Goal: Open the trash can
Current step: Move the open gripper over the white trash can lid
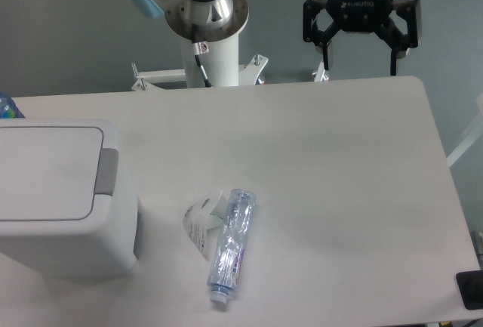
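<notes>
Bin (64, 198) sits at the bench's (317, 161) nine o'clock edge, lid flat and shut, its grey tab (106, 171) facing three o'clock. Tool (361, 55) hangs wide and empty beyond the twelve o'clock edge, well apart, so the tab lies toward its eight o'clock. Bottle (231, 248) lies between.

A single fixed camera looks steeply down from the near edge across the white rounded tabletop (324, 161) toward the arm's white cylindrical base column (220, 59), at moderate distance.
</notes>
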Robot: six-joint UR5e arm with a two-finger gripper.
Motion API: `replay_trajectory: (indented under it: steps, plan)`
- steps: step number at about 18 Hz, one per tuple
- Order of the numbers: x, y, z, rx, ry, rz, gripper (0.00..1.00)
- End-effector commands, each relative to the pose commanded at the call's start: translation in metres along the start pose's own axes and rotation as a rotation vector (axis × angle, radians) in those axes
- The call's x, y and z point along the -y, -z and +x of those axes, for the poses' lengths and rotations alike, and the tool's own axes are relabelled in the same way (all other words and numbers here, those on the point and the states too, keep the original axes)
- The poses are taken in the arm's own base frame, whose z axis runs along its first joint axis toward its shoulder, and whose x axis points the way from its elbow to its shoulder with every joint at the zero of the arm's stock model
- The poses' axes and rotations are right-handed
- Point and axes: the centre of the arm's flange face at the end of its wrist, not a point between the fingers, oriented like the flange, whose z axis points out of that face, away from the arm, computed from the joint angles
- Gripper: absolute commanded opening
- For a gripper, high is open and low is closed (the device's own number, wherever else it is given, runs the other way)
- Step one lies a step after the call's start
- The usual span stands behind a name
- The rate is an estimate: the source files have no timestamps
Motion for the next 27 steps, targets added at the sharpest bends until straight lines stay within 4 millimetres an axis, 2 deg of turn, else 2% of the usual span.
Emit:
replay_trajectory:
  steps: [4, 6, 11, 13, 14, 16, 20, 27]
  plan:
    - [0.001, -0.004, 0.000, -0.006, 0.007, -0.003, 1.00]
    - [0.003, -0.009, 0.000, -0.014, 0.067, -0.005, 1.00]
    - [0.053, -0.024, 0.019, 0.047, 0.428, 0.104, 1.00]
    - [0.068, -0.031, 0.028, 0.038, 0.514, 0.125, 1.00]
    - [0.077, -0.031, 0.035, 0.033, 0.526, 0.139, 1.00]
    - [0.100, -0.040, 0.062, -0.007, 0.508, 0.138, 1.00]
    - [0.123, -0.057, 0.097, -0.058, 0.501, 0.124, 1.00]
    - [0.166, -0.079, 0.149, -0.132, 0.619, 0.107, 1.00]
